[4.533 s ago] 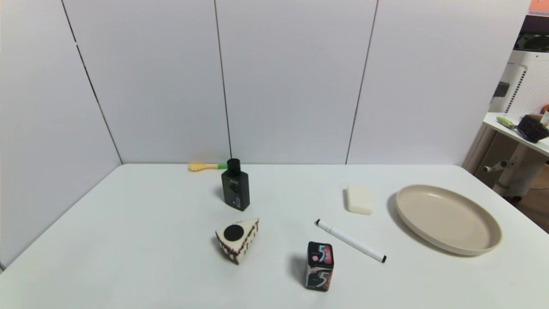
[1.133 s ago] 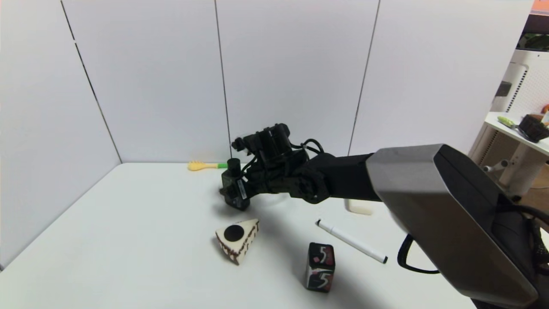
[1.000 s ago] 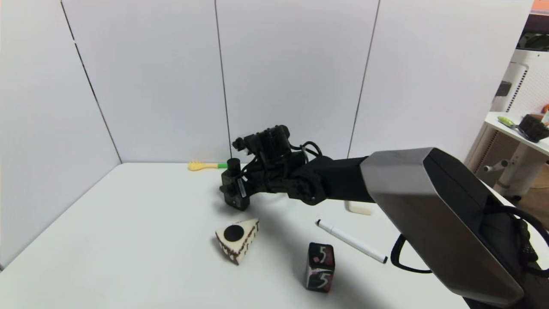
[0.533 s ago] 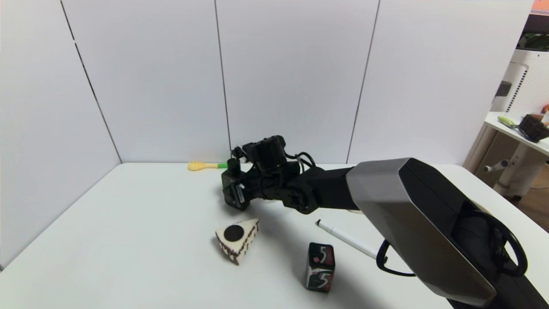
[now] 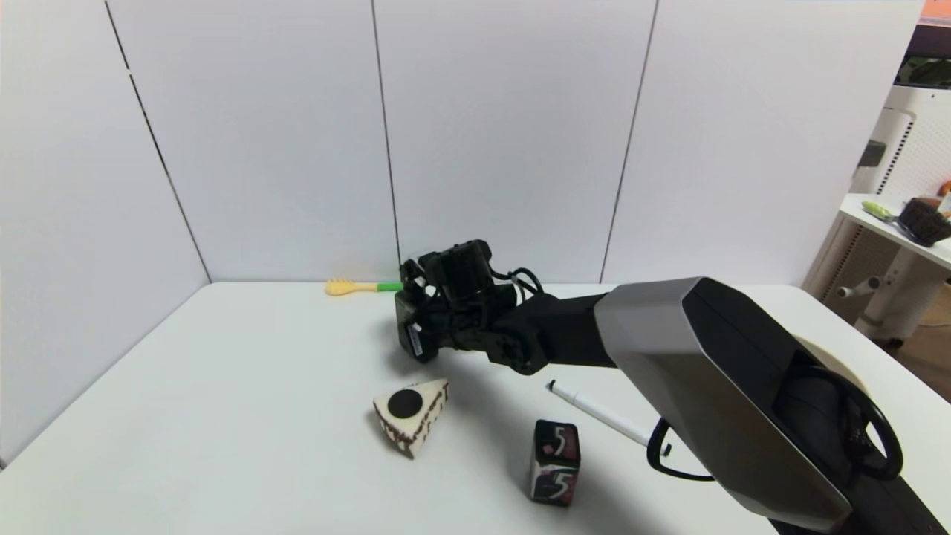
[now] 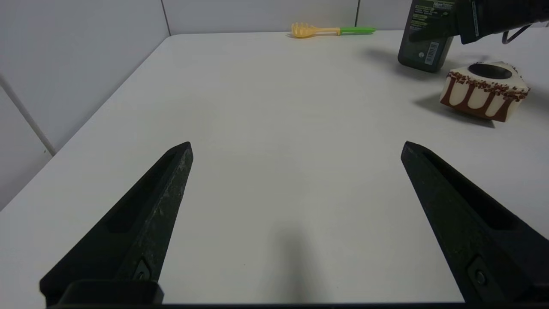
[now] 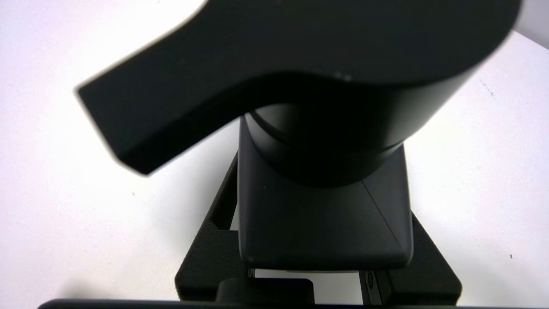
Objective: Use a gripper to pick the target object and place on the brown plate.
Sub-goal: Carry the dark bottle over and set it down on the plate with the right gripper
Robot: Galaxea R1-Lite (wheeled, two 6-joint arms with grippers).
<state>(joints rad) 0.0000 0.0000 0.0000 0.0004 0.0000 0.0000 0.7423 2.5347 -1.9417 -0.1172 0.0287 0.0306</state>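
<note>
The target object, a small black bottle (image 5: pixel 411 343) with a printed label, stands at the back middle of the table. My right gripper (image 5: pixel 425 327) reaches in from the right and is shut on its body. In the right wrist view the bottle (image 7: pixel 321 223) sits between the two black fingers (image 7: pixel 210 244), its round cap close to the camera. The left wrist view shows the bottle (image 6: pixel 424 43) low over or on the table, with the gripper on it. The brown plate (image 5: pixel 847 371) is mostly hidden behind my right arm. My left gripper (image 6: pixel 296 146) is open and empty over bare table.
A cake wedge (image 5: pixel 411 416) lies in front of the bottle and shows in the left wrist view (image 6: pixel 484 90). A black box marked "5" (image 5: pixel 553 462) and a white marker (image 5: pixel 594 412) lie nearer. A yellow-green fork toy (image 5: pixel 356 287) lies by the back wall.
My right gripper has sunk lower around the bottle and closed in on it. The bottle has shifted slightly to the right. The arm now covers less of the plate and more of the soap bar.
</note>
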